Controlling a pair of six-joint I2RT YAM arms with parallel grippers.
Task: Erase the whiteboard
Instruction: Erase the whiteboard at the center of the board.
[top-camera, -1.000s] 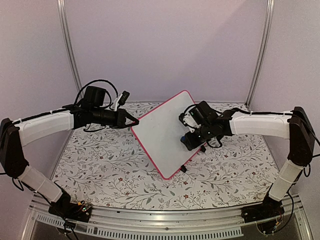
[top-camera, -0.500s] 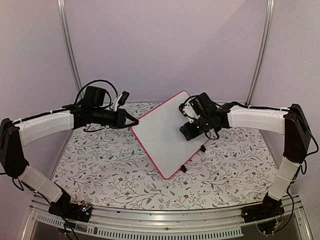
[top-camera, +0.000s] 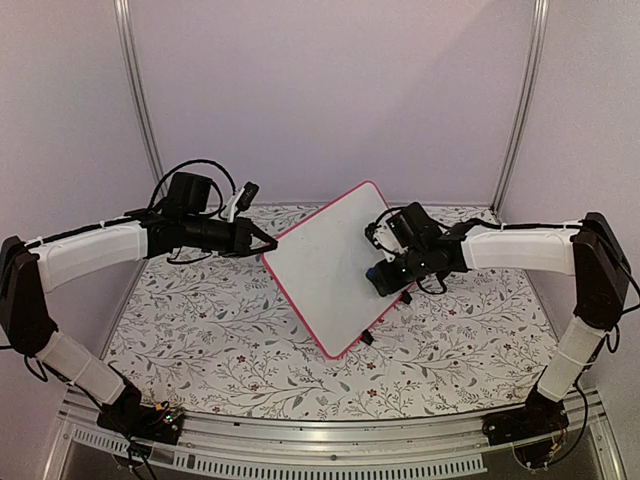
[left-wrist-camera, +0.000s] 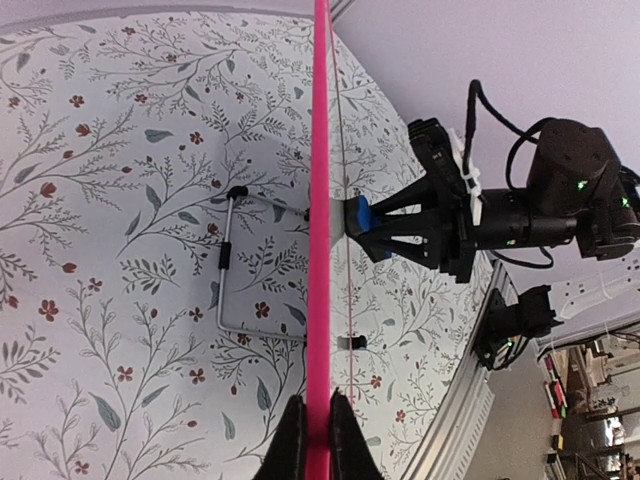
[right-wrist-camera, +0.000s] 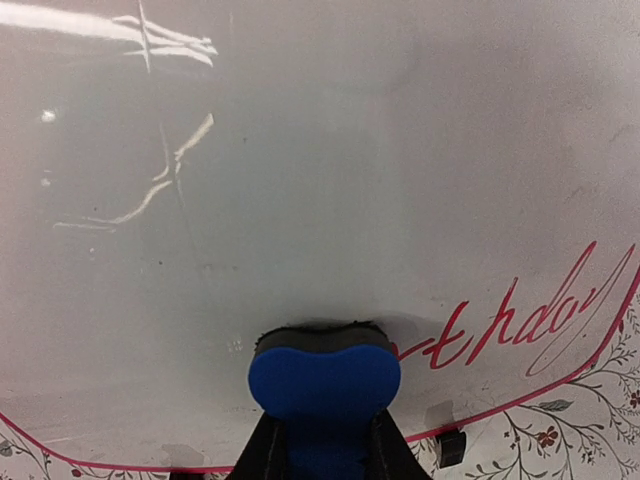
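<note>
Whiteboard (top-camera: 325, 265) edge pinched by left gripper (top-camera: 269, 243), held tilted for wiping; blue eraser (right-wrist-camera: 323, 385) clamped in right gripper (top-camera: 385, 275), pressed to surface.

High rear overview, wrist close-ups, whiteboard (top-camera: 330, 270) shared

White board (top-camera: 325, 270) with pink-red frame; floral-patterned cloth (top-camera: 215, 345).
The cloth is white with grey-green sprigs and small red flowers; blue eraser (right-wrist-camera: 323, 385); red script (right-wrist-camera: 500, 325) on the board.

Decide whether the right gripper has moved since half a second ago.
Yes. The right gripper, holding the blue eraser, slid down the whiteboard, nearer its black clip foot.
</note>
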